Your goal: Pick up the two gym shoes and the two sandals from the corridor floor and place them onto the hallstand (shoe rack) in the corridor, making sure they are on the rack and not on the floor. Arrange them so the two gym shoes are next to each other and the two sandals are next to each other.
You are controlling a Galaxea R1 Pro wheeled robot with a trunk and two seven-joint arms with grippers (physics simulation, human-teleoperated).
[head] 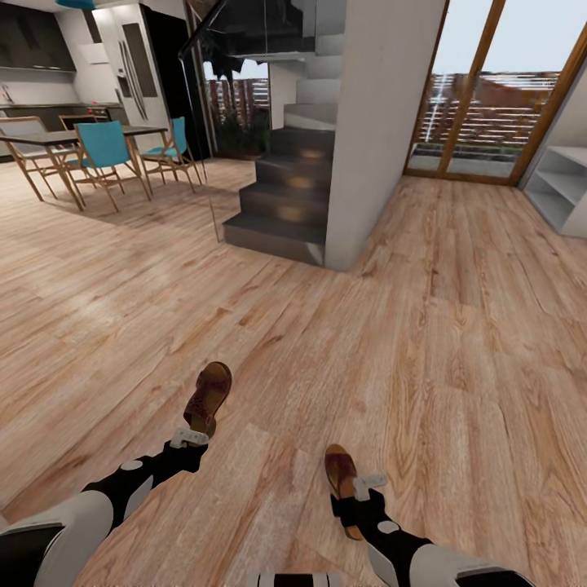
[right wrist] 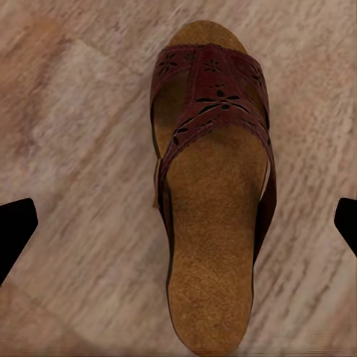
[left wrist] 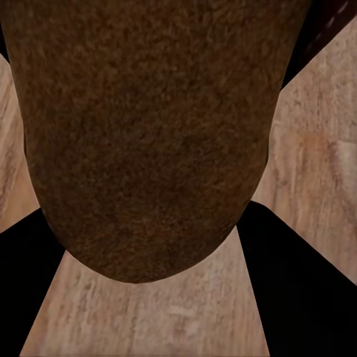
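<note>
Far ahead, a dark staircase (head: 281, 208) and white pillar (head: 383, 122) divide the room, with a dining table (head: 77, 139) and two teal chairs (head: 102, 151) far left and the pale hallstand (head: 562, 183) far right. Two sandals show — brown leather, perforated straps, grainy tan footbeds. The left gripper (head: 189, 439) pinches the left sandal (head: 208, 397); the right gripper (head: 368, 483) is spread around the right sandal (right wrist: 212, 186), above the wood-plank floor (head: 456, 342).

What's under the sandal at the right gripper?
In the right wrist view, the sandal has wood-plank floor showing all around it, and the gripper's dark fingertips stand wide apart on either side. The floor directly beneath its sole is covered.
</note>
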